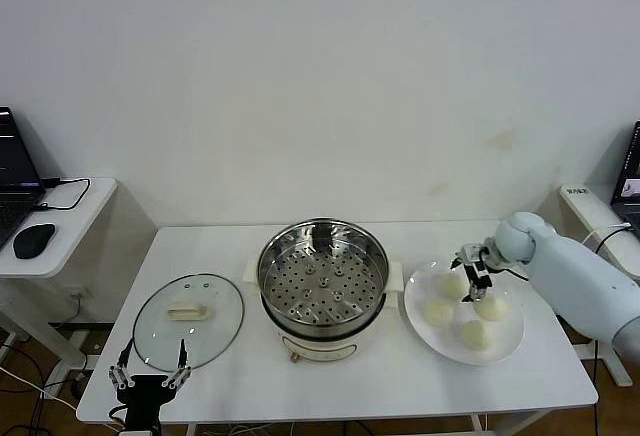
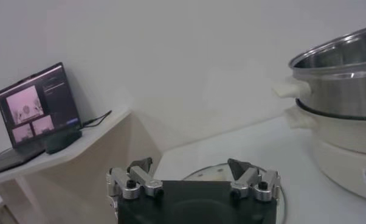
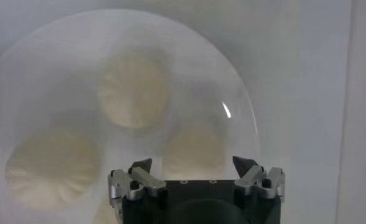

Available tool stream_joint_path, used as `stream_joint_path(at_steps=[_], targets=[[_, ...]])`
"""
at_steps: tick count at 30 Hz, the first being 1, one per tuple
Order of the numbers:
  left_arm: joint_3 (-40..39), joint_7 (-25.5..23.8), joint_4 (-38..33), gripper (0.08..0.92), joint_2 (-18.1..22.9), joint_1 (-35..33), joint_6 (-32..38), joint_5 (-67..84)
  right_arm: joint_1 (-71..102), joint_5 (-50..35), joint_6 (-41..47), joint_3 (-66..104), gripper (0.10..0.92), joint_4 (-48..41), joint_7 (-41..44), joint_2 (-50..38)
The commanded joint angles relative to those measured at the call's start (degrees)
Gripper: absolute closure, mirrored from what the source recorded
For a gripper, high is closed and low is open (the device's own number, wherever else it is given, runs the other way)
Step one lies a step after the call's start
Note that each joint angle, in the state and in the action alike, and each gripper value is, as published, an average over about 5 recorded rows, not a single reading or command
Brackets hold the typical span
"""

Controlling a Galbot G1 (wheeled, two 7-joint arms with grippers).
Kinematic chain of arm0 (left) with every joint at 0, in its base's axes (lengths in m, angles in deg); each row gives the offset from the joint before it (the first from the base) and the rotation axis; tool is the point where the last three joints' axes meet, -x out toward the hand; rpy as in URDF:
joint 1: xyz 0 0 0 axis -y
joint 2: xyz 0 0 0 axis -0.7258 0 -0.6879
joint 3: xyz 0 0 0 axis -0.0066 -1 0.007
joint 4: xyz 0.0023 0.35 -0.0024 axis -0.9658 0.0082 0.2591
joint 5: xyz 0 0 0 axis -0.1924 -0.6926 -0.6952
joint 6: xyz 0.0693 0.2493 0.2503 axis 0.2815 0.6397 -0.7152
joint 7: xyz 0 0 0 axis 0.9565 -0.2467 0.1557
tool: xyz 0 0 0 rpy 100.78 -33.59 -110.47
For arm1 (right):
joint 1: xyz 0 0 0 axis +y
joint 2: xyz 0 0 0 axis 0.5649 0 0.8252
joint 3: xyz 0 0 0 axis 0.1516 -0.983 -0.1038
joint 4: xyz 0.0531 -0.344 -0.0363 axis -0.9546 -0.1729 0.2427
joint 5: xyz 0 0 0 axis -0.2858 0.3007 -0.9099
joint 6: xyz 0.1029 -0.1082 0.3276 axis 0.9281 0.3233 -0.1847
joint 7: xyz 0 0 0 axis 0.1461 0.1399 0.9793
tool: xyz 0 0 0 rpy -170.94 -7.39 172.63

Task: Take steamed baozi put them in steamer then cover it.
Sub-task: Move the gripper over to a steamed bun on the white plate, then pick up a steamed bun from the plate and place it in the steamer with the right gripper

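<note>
**Right pincer over the plate of buns, steamer uncovered**

The right pincer (image 1: pixel 472 278) hangs low over the flat white round plate (image 1: pixel 505 344) on the right side of the white counter (image 1: pixel 400 386). Its fingers (image 3: pixel 140 167) stand apart, around the plate's rear-left bun, and they pinch nothing. In the right wrist view it points straight down at the plate, with the buns spread beneath it. Four small, round, cream-white steamed baozi (image 1: pixel 438 312) lie on that plate, close together.

Just left of the plate stands the steamer (image 1: pixel 322 274), a round shiny stainless-steel pot on a cream-white electric base with side handles. Its perforated tray is bare and nothing covers it.

Further left, flat on the counter and close beside the steamer, lies the cover (image 1: pixel 188 320), a round clear glass lid with a metal rim and a cream-white rectangular handle at its centre.

The left pincer (image 1: pixel 150 369) waits at the counter's near edge, just beside the lid's near rim, spread wide and empty.
</note>
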Motion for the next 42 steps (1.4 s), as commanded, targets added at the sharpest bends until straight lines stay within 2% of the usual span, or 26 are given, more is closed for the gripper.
stream_joint_path(at_steps=[1,8,25,30,37,42], targets=[[0.15,0.0,0.17,0.177,0.04,0.01,0.06,-0.01,-0.6,1.16,-0.02,-0.65,0.302,-1.68,-0.3,1.11],[0.09,-0.01,0.27,0.177,0.12,0.03,0.14,-0.02,-0.25,1.76,0.47,-0.34,0.324,-1.99,-0.4,1.23],[-0.02,-0.02,0.17,0.177,-0.1,0.2,0.24,-0.01,-1.76,-0.51,0.62,-1.85,0.486,0.17,0.21,-0.57],[-0.11,-0.11,0.03,0.177,-0.61,-0.02,0.17,0.21,-6.63,-4.91,0.9,-5.64,0.498,4.19,1.23,-3.6],[-0.41,-0.37,-0.91,0.177,-1.11,-0.31,0.13,0.5,-18.51,-15.16,2.95,-12.36,0.495,13.32,2.68,-8.93],[-0.54,-0.51,-1.49,0.177,-1.77,-0.32,0.13,1.05,-27.16,-21.8,4.12,-18.16,0.491,16.76,2.93,-9.12]])
